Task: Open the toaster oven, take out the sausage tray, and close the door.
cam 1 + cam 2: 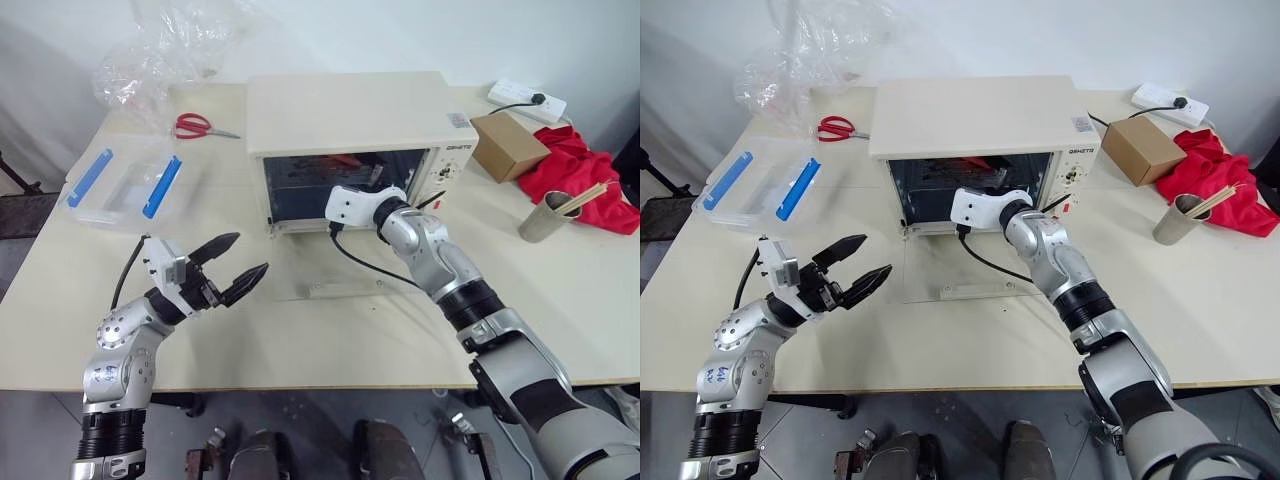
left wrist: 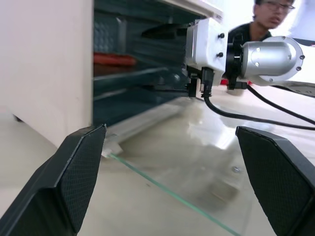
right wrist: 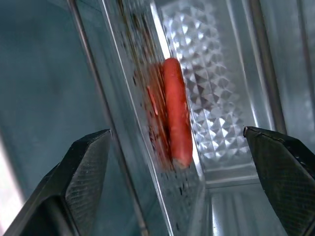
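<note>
The cream-white toaster oven [image 1: 345, 110] stands at the back middle of the table. Its glass door [image 1: 950, 265] lies folded down flat on the tabletop in front of it. Inside, the silver sausage tray [image 3: 216, 98] with a ridged bottom holds a red-orange sausage [image 3: 177, 113] and browned residue. My right gripper [image 3: 175, 132] reaches into the oven's mouth, open, with the tray's front edge and the sausage between its fingers and nothing gripped. Clear of the door's left corner, my left gripper [image 1: 250, 254] hovers open and empty above the table.
A clear plastic box with blue clips [image 1: 125, 185], red scissors [image 1: 195, 126] and a crumpled plastic bag [image 1: 170, 50] lie at the left. At the right are a cardboard box [image 1: 508, 145], a red cloth [image 1: 580, 175], a metal cup of chopsticks [image 1: 548, 218] and a power strip [image 1: 527, 100]. A person [image 2: 268, 19] sits beyond the table.
</note>
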Robot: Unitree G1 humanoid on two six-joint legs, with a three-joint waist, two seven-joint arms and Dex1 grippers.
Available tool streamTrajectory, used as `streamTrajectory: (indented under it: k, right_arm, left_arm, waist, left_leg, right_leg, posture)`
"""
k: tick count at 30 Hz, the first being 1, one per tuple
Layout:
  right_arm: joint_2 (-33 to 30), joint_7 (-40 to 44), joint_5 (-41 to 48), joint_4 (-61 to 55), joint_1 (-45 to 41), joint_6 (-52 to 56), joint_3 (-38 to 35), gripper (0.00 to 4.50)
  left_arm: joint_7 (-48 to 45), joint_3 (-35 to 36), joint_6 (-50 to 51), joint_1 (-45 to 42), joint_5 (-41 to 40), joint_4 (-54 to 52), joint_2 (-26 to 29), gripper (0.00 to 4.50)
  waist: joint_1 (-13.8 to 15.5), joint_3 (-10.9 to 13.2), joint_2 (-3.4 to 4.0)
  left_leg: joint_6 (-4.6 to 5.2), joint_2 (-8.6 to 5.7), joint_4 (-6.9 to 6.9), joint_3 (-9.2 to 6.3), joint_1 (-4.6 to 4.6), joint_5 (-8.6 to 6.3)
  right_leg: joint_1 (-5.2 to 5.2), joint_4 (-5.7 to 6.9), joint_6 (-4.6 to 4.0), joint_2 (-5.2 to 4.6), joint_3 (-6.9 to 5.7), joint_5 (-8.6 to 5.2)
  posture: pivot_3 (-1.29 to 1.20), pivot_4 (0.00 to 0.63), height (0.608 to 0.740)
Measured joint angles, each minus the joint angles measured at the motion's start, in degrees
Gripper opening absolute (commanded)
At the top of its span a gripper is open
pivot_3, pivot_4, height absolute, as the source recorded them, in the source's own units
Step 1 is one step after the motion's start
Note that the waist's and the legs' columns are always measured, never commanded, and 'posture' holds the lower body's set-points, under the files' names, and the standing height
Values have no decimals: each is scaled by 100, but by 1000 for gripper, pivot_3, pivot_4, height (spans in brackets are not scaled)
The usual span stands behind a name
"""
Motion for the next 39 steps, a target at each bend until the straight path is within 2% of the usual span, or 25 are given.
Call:
streamTrajectory:
  k: [2,12,14,20,26,33,39]
  right_arm:
    - [31,-86,-27,158,-22,-8,45,3941]
    - [45,-211,-129,359,-180,-172,245,509]
    - [1,-166,-216,371,-164,-178,363,15]
    - [-139,-78,-301,357,-179,-388,380,15]
    - [-386,366,-272,57,-185,-630,379,15]
    - [-589,923,-170,-548,-31,-623,362,15]
    - [-602,1035,-88,-700,21,-554,354,15]
  left_arm:
    - [11,0,-6,14,-1,3,0,4500]
    - [-7,-25,-114,52,-8,59,-4,4500]
    - [-18,-41,-117,34,-11,71,-12,4500]
    - [-48,-92,-167,-113,-15,307,-89,4500]
    - [-96,-148,-256,-246,-15,551,-137,4500]
    - [-146,-205,-349,-499,-14,796,-179,4500]
    - [-434,-333,-356,-847,-22,993,-210,4500]
  waist:
    - [-5,0,0]
    - [-98,1,1]
    - [-106,1,2]
    - [-110,1,2]
    - [-124,2,2]
    - [-134,4,3]
    - [-146,4,3]
  left_leg:
    - [0,0,0,1,0,0]
    - [-3,1,-4,1,0,2]
    - [-4,0,-5,1,-2,2]
    - [-4,-1,-4,1,-5,2]
    - [-4,-1,-10,-1,-8,2]
    - [-4,-2,-23,-2,-11,2]
    - [-6,-1,-27,-1,-12,3]
  right_leg:
    - [0,0,0,0,0,0]
    - [-2,10,0,0,-3,0]
    - [-4,10,0,0,-4,0]
    - [-3,10,0,0,-7,0]
    - [-9,8,0,0,-7,0]
    - [-14,-4,0,1,-7,0]
    - [-13,-10,0,4,-10,0]
  posture:
    - [0,150,740]
    - [0,150,740]
    - [0,150,740]
    - [0,150,740]
    - [0,150,740]
    - [0,150,740]
    - [0,150,740]
